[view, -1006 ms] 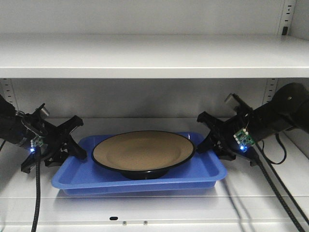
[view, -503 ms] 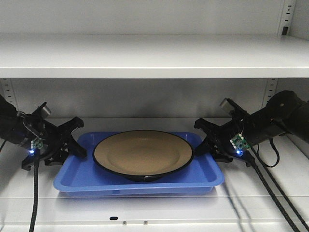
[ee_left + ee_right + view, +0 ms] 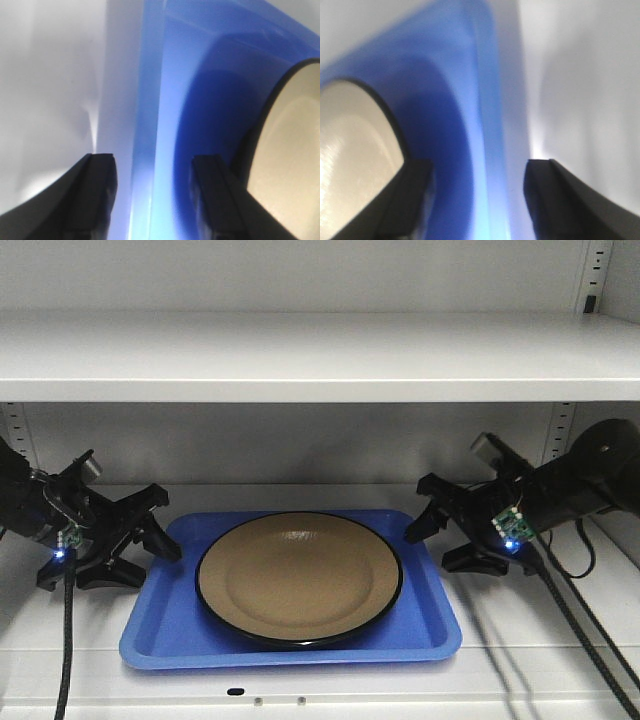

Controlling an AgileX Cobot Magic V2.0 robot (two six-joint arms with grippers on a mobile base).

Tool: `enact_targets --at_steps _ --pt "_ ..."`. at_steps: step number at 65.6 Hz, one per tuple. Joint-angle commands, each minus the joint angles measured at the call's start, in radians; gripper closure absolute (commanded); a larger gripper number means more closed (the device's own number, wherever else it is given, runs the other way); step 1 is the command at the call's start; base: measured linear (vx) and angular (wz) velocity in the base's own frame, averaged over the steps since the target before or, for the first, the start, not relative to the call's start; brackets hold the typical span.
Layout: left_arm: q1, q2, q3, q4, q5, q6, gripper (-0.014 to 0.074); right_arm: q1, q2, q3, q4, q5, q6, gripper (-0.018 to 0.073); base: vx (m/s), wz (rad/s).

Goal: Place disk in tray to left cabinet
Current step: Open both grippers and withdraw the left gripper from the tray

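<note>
The blue tray (image 3: 160,630) lies flat on a shelf (image 3: 300,685) of the left cabinet, and the beige black-rimmed disk (image 3: 298,578) rests in it. My left gripper (image 3: 160,525) is open at the tray's left edge. In the left wrist view the left gripper (image 3: 156,195) straddles the tray lip (image 3: 150,125) with gaps on both sides, the disk (image 3: 292,150) at the right. My right gripper (image 3: 420,512) is open at the tray's right edge. The right wrist view shows the right gripper (image 3: 485,200) around the tray lip (image 3: 487,100), the disk (image 3: 355,145) at the left.
An upper shelf (image 3: 300,355) hangs close above both arms. Slotted rails (image 3: 560,425) run up the grey back wall. Black cables (image 3: 580,640) trail from the right arm over the shelf's front edge, and one cable (image 3: 68,640) drops from the left arm.
The tray with the disk has come down from a raised position to lie flat on the shelf. Both grippers have let go of its lips and drawn slightly outward.
</note>
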Motion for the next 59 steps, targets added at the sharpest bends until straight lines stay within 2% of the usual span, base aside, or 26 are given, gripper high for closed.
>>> enact_targets --at_steps 1,46,59 --pt "0.004 -0.063 -0.033 -0.047 -0.017 0.006 0.0111 -0.017 -0.068 -0.036 0.036 -0.044 -0.012 0.0083 0.00 0.00" --pt "0.004 -0.059 -0.032 -0.047 -0.006 0.008 0.0113 -0.017 -0.068 -0.036 0.033 -0.044 -0.012 0.0083 0.00 0.00" --pt "0.003 -0.081 -0.027 0.010 -0.008 0.008 0.0115 -0.017 -0.068 -0.036 0.033 -0.044 -0.012 0.0083 0.00 0.00"
